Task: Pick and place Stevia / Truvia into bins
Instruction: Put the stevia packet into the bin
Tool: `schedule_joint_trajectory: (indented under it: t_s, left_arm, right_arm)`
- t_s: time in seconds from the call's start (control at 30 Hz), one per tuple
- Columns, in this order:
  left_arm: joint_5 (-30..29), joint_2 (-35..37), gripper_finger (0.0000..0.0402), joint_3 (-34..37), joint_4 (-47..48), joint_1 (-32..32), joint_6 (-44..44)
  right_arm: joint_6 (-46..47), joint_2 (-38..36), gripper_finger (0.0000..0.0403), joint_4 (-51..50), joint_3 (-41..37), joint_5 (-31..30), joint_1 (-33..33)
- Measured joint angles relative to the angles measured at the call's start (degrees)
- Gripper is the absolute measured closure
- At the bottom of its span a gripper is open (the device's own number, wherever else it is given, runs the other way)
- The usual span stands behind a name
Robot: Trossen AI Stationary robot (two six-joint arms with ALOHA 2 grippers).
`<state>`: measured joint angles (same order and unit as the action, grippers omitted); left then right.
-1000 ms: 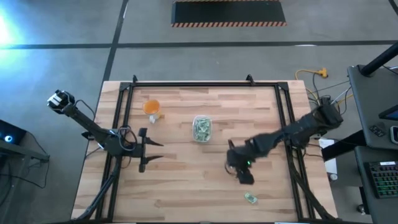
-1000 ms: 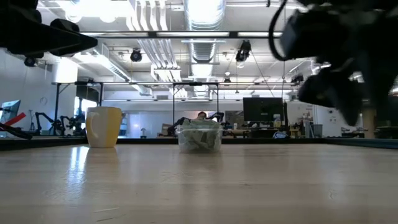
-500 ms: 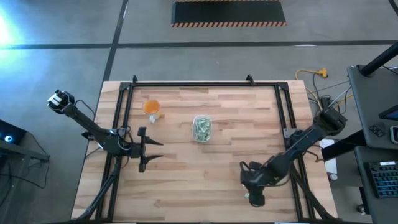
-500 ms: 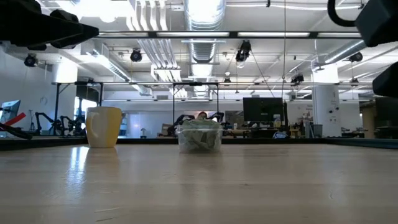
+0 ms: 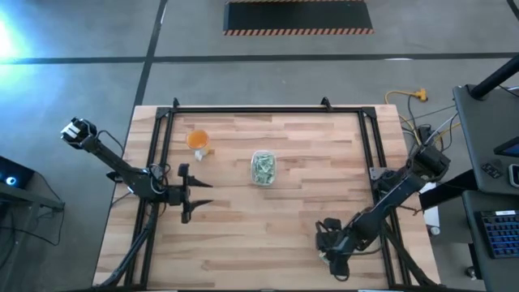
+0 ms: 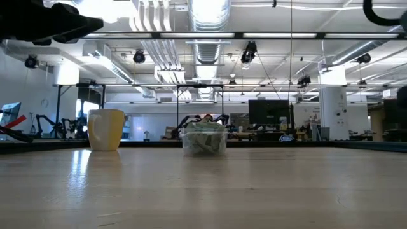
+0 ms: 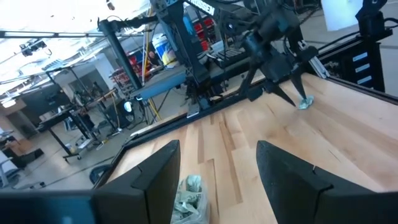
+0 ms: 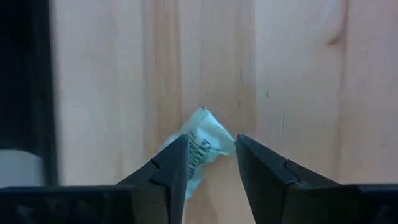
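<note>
The right gripper [image 8: 208, 163] is down at the table's near edge on the right side, its two dark fingers [image 8: 168, 171] part-way closed with a crumpled pale green and white sachet [image 8: 200, 144] lying between the tips, not yet pinched. The sachet's long axis runs forward, out past the fingertips, roughly along the wood grain. The right wrist view shows this best; from above, the right gripper [image 5: 334, 247] hides the sachet, and the level view does not catch it at all. The left wrist view shows it from afar as a small green scrap [image 7: 303, 103] under the right arm's tips. The clear bin [image 5: 262, 168], already holding many sachets, stands mid-table, well apart from the right gripper, toward the far side. An orange cup [image 5: 198, 139] sits to the bin's left. The left gripper [image 5: 195, 194] waits over the table's left side, jaws wide apart and empty, nearer the bin than the sachet.
</note>
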<state>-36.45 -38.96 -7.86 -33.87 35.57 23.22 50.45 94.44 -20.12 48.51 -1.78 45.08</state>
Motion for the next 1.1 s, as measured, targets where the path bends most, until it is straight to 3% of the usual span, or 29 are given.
schedule_joint_trajectory:
  t_s: [0.4,0.67,0.87,1.1]
  left_arm:
    - [0.00,0.00,0.0207,0.06,-0.22,0.00,0.11]
    - [-0.02,0.00,0.0207,0.07,-0.31,-0.33,0.20]
    - [-0.04,0.00,0.0207,0.09,-0.37,-0.35,0.17]
    - [-0.04,-0.12,0.0207,0.13,-0.46,-0.36,-0.65]
  right_arm:
    - [-3.78,3.55,0.0294,-0.29,0.24,-1.03,0.57]
    - [-7.62,3.55,0.0374,-0.14,0.11,-5.72,0.47]
    - [-18.50,3.08,0.0390,-0.69,1.87,-19.84,-2.01]
    - [-41.16,2.13,0.0390,2.83,7.84,-44.37,-7.59]
